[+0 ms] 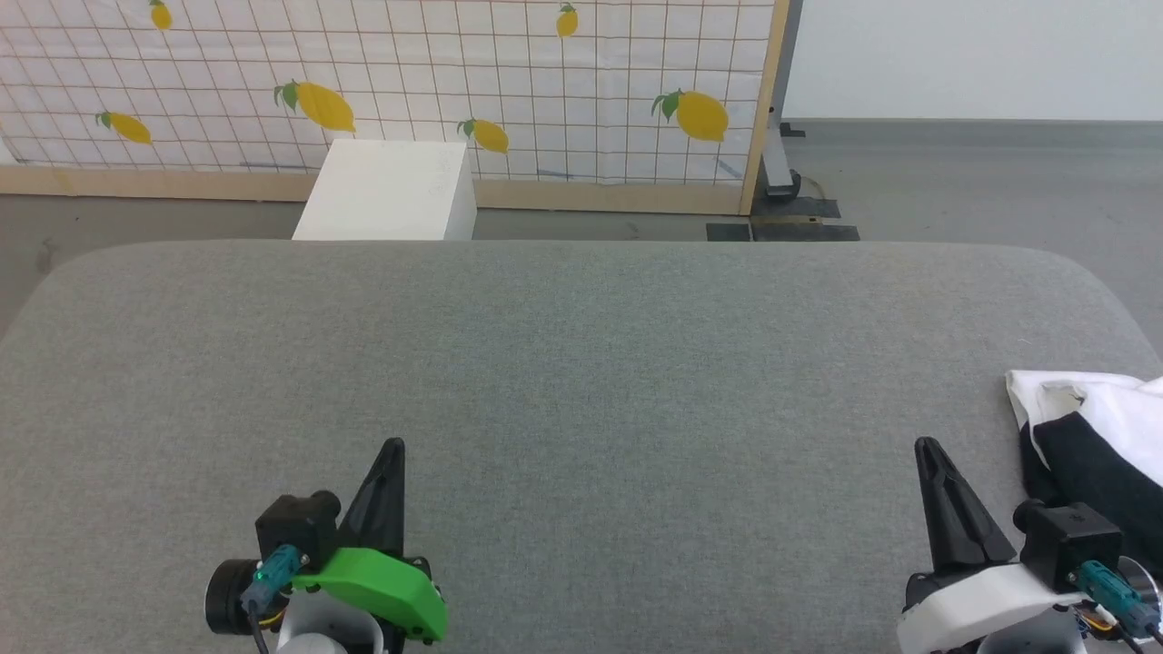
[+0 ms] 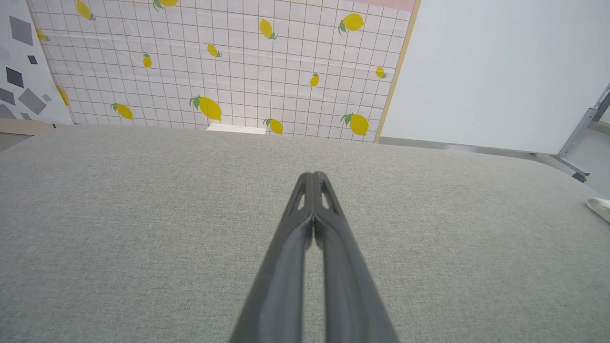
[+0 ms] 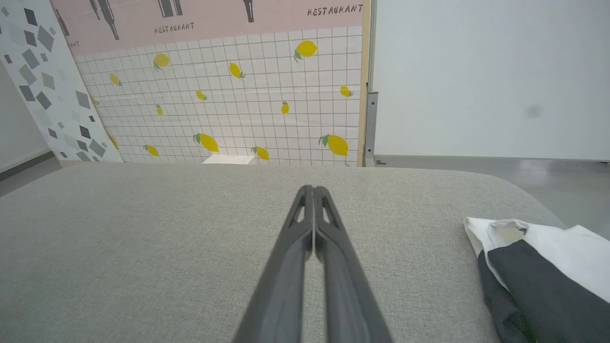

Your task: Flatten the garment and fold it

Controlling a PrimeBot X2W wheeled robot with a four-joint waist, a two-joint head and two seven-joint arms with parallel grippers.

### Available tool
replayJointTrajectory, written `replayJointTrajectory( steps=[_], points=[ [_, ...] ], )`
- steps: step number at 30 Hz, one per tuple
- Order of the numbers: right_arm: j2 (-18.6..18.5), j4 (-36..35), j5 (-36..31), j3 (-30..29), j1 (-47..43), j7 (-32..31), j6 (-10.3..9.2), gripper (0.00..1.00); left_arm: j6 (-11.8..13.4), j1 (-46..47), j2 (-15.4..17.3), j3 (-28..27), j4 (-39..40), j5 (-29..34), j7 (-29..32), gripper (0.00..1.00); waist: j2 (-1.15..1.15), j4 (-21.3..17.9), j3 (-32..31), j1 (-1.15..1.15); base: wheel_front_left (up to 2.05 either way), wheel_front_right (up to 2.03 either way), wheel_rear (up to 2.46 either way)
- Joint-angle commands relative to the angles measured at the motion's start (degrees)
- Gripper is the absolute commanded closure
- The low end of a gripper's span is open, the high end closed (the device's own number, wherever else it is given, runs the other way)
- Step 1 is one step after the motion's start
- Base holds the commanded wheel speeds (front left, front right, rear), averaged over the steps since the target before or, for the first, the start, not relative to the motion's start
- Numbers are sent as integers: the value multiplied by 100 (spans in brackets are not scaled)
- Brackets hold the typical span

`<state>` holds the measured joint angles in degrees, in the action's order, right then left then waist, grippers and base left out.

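Flattening is not begun: your left gripper (image 1: 392, 451) and right gripper (image 1: 926, 450) are closed, empty. Open, then reach the heaped white-and-black cloth shirt (image 1: 1104, 416).

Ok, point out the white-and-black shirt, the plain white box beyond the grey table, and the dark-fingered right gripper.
white-and-black shirt (image 1: 1104, 486): head view, black sleeve.
plain white box (image 1: 391, 191): head view, middle of its face.
right gripper (image 1: 927, 448): head view, shut fingertips.

You see the left gripper (image 2: 313, 180) with its two dark fingers pressed together, meeting at the tips above the grey fabric table (image 2: 143, 214). Past the table's far edge stands a gridded panel (image 2: 214, 62) printed with lemons. At the view's right edge, a white corner of the garment (image 2: 601, 207) lies on the table.
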<state>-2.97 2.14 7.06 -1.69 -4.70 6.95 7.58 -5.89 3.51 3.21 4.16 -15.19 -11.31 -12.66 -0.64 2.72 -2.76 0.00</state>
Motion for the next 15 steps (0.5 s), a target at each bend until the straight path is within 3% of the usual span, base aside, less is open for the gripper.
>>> replayJointTrajectory(
  steps=[1, 15],
  points=[
    [1, -23, -49, 13, 70, -38, -1, 100, 42, -56, -5, -32, 57, 108, 31, 100, 10, -4, 4, 0, 0, 0, 0],
    [3, -48, -135, 33, 122, -124, -2, 100, 113, -94, -9, -82, 248, 242, 193, 100, 17, -39, 40, 0, 0, 0, 0]
  ],
)
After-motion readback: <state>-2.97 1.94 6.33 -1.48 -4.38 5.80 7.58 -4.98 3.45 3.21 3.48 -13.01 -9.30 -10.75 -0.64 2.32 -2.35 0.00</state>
